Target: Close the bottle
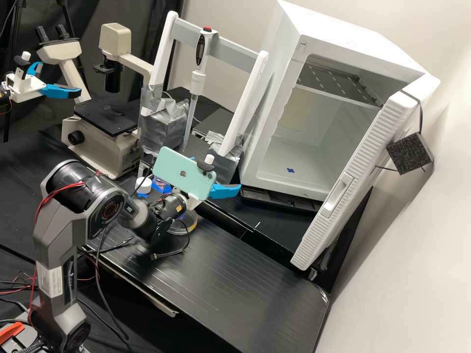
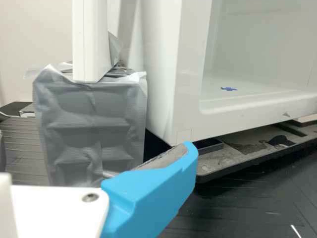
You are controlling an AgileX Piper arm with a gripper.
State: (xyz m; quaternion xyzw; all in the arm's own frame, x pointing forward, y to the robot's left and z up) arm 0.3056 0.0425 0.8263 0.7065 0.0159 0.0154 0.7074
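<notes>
Tool (image 1: 220, 179), fingers apart, seemingly empty, points away from the white cap (image 1: 143, 185) and likely bottle (image 1: 159, 182), both behind it, so it probably needs a swing back.

Hi view, 8 o'clock: arm (image 1: 54, 242) dk grey, red wires (image 1: 48, 197). Nr ctr: phone (image 1: 171, 171) mint grn; gripper (image 1: 225, 191) wht + brt blue. 9 o'clock: cap (image 1: 143, 184) wht, tape (image 1: 143, 195) blue. 10: scope (image 1: 117, 39) cream, stage (image 1: 108, 116) blk. 11: pipette (image 1: 197, 82) wht, button (image 1: 207, 29) red; wrap (image 1: 164, 125) silver-gry. 1: box (image 1: 279, 93) wht, mark (image 1: 290, 170) blue. 3: door (image 1: 314, 240) wht w/ ribbed stripes, pad (image 1: 409, 154) blk w/ pale specks. 6: bench (image 1: 255, 294) blk w/ thin pale lines.
</notes>
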